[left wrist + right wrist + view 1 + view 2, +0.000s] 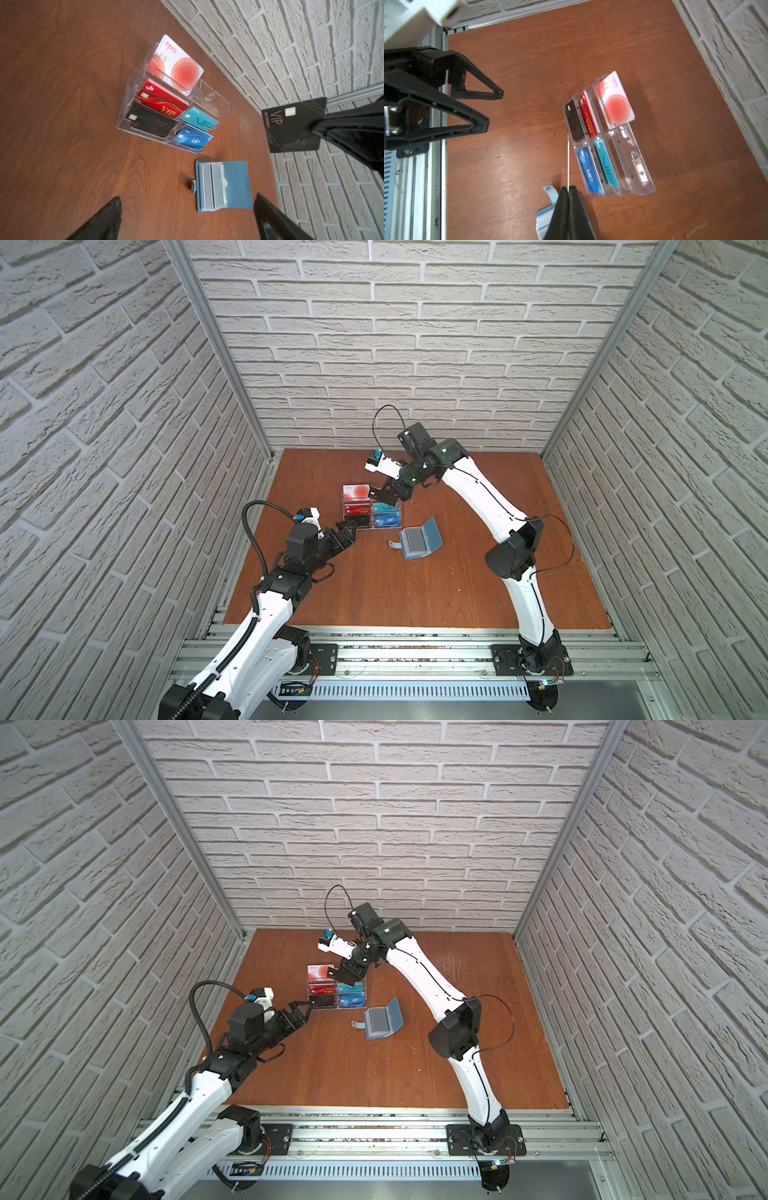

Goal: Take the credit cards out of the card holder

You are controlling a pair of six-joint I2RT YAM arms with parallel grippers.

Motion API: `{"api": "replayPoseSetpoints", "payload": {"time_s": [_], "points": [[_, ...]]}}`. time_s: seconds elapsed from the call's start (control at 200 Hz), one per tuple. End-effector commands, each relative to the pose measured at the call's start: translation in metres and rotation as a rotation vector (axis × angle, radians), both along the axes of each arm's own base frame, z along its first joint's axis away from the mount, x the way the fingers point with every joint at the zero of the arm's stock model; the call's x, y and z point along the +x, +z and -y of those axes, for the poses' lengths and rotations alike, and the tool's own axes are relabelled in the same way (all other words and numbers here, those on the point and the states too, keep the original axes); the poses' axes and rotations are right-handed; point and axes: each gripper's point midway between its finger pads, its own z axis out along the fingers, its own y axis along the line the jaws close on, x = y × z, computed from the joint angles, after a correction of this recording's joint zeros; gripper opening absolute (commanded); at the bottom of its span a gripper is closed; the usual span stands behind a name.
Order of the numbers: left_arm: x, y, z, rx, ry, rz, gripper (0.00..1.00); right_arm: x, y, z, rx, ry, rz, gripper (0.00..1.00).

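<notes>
1. Progress: the holder [236, 185] lies open on the table [374, 585], well apart from both arms. Five cards stand in the rack [216, 104], and one rear compartment is bare. I judge most of the unloading done.
2. The right gripper [568, 188] is clamped tight on a black card [291, 128], pinching it near one end, raised over the rack in both top views. This card is already out of the holder; only setting it down remains.
3. What is left: the holder's sleeves look pale and thin in the left wrist view. I cannot tell whether any card remains inside.
4. The left gripper [494, 111] is spread wide and holds nothing, hovering just beside the rack's near corner.
5. Card direction: its long axis runs straight out from the right fingertips, edge-on to the right wrist camera, free end toward the rack.
6. Holder direction: the strap tab points toward the left arm's side; the opposite cover tilts up, toward the right arm's side.
</notes>
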Motion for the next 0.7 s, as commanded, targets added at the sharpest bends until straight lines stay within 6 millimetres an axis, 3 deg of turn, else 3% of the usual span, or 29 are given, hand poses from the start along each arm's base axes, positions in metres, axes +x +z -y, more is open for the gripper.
{"api": "replayPoseSetpoints", "payload": {"time_s": [0.0,0.26,0.395,0.695], "points": [[0.003,0.004,-0.002,-0.103,-0.013,0.034,0.98,-0.024,-0.014,-0.017,-0.024,0.131,-0.025,0.05],[0.007,-0.019,-0.012,-0.195,0.001,-0.01,0.98,-0.018,-0.046,-0.045,-0.071,0.208,0.06,0.05],[0.007,-0.027,-0.013,-0.201,0.0,-0.022,0.98,-0.004,-0.06,-0.054,-0.1,0.216,0.133,0.05],[0.007,-0.042,-0.013,-0.215,-0.006,-0.055,0.98,0.018,-0.075,-0.074,-0.067,0.239,0.214,0.05]]}}
